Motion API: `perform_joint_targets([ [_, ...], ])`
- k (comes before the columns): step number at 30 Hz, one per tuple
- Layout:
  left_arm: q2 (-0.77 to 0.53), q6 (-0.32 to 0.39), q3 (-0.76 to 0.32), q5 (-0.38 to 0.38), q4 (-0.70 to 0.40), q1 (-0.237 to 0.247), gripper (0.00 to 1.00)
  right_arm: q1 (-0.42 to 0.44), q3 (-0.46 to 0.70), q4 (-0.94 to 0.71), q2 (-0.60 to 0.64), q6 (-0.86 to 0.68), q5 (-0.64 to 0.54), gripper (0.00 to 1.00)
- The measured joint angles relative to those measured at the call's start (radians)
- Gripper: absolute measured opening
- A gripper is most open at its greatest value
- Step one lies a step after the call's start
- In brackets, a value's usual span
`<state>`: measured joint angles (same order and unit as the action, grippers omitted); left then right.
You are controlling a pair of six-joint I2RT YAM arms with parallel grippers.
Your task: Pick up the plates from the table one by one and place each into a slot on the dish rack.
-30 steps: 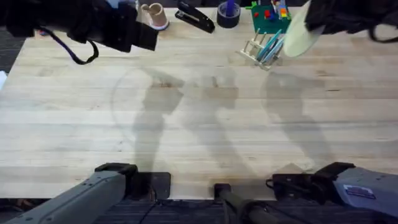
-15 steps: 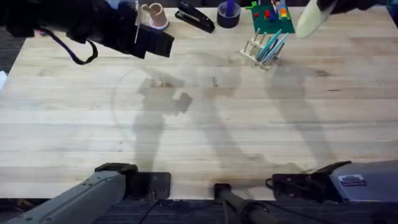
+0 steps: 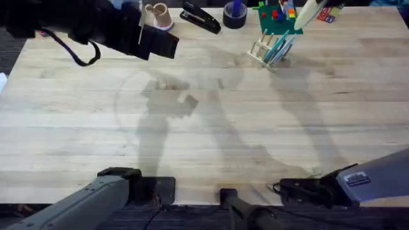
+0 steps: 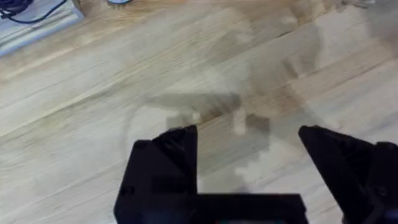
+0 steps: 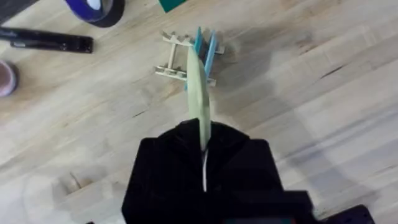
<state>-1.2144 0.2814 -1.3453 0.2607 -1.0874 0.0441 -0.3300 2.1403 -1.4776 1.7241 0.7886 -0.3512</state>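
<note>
Edges and room: we saw the tabletop (image 3: 211,128) bare across its whole middle and near side, light butcher-block planks with only arm shadows on them. All the clutter sat along the far edge.

Right claw (image 5: 204,140) hung above the far-right part of the tabletop, fingers pressed onto the rim of the cream plate (image 5: 200,93). In the overhead view that plate (image 3: 308,13) showed as a pale tilted oval at the top edge, up and just past the dish rack (image 3: 271,48). In the right wrist view the plate stood edge-on out of the claw, a thin pale sliver lined up with the dish rack (image 5: 186,59) below it, not touching it.

The blue plate (image 3: 278,45) sat upright between the rack's pegs; in the right wrist view it (image 5: 208,45) showed as thin blue edges just beside the line of the cream plate. Rack was small, pale wood, dowel pegs.

Beyond the rack from the right claw: a green board (image 3: 276,18) with coloured blocks. Off to the side of it, a dark tape roll (image 3: 234,15), a black stapler (image 3: 200,16) and a small pink cup (image 3: 158,15).

Left claw (image 4: 249,140) hovered over bare wood at the far-left, fingers spread, holding nothing; its shadow lay on the planks beneath. Well apart from the rack and both plates.
</note>
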Motion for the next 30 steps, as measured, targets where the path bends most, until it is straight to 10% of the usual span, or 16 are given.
perform_joint_targets([
  [30, 0.000, 0.000, 0.000, 0.000, 0.002, 0.000, 0.995, 0.019, 0.000, 0.041, 0.002, 0.118, 0.000, 0.029],
])
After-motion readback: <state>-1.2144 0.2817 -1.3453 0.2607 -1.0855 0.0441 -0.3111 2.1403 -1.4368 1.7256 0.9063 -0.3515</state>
